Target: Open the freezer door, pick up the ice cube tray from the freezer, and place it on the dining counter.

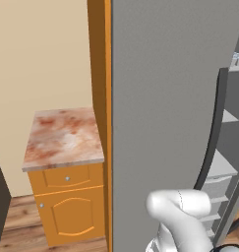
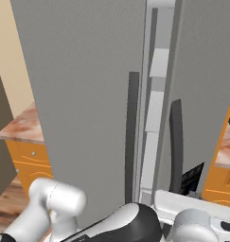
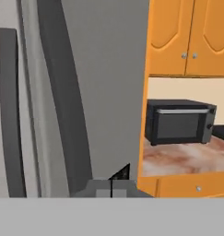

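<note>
at the bottom of the hand view, gripper (image 3: 111,186) pressed together, empty, close beside the freezer door (image 3: 109,83) and its dark handle (image 3: 67,106); black microwave (image 3: 178,122) at right.

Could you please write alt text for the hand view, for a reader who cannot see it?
The shut hand sits at the bottom, close against a grey fridge door beside its long curved dark handle. A second dark handle stands at the far left. To the right, a black microwave rests on a marbled counter under orange cabinets.
</note>
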### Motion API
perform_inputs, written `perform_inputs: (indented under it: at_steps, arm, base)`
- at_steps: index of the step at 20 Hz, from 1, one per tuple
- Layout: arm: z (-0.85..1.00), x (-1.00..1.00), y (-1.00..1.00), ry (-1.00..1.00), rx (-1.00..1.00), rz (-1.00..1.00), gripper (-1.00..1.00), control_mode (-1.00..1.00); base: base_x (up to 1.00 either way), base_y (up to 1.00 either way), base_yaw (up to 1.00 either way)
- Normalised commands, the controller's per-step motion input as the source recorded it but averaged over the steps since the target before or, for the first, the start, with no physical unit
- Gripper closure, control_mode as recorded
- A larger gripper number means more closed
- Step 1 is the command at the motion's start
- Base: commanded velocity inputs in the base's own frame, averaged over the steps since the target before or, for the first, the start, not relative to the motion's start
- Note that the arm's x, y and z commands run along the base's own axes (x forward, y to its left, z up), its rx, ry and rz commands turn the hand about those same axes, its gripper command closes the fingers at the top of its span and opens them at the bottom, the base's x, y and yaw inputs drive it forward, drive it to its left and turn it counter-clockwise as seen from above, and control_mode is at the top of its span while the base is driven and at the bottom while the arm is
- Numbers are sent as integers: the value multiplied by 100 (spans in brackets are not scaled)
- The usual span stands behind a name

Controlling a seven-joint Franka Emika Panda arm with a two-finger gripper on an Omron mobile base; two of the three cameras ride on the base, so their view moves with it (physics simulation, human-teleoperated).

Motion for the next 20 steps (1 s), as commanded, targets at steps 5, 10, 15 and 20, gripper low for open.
perform_inputs:
  at_steps: [5,10,15,20]
  arm:
    - [43,-34,99,1,-9,-35,100,-100]
    - [38,-4,100,0,-12,-44,100,-100]
    - [29,0,100,0,-8,-46,100,-100]
    - [39,31,80,0,-8,-41,100,-100]
  base:
    - [0,0,0]
    - [0,0,0]
    - [0,0,0]
    - [0,0,0]
